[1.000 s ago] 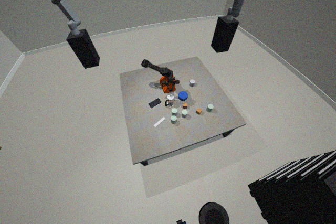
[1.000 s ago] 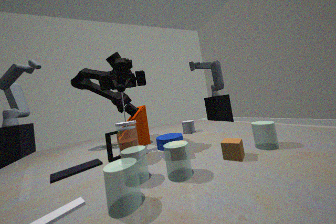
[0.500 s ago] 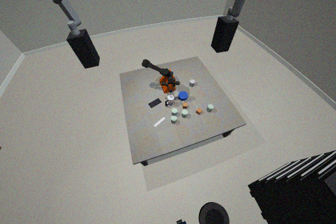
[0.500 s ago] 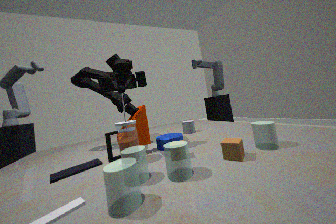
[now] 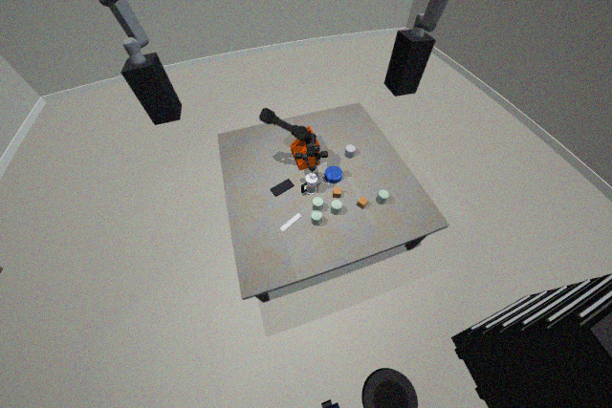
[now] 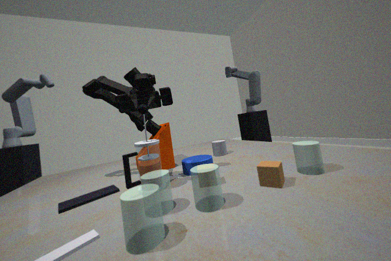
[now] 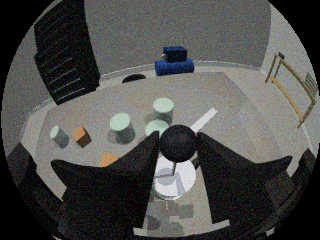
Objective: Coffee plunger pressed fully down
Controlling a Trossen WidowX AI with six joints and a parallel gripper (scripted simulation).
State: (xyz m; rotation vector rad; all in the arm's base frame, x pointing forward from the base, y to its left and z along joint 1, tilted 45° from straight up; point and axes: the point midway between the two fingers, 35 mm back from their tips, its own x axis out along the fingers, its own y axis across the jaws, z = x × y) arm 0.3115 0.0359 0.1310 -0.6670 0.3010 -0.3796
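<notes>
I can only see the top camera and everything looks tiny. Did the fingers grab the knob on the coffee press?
Observer: Yes. In the wrist view the fingers pinch the black knob.
Operator: Is the plunger all the way down?
Observer: Not fully. From the side, the rod sticks up above the lid.
Operator: Is the press tipping?
Observer: No, the press stands upright in the side view.

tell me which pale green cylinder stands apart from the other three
The pale green cylinder right of the orange cube; the other three cluster together.
</notes>
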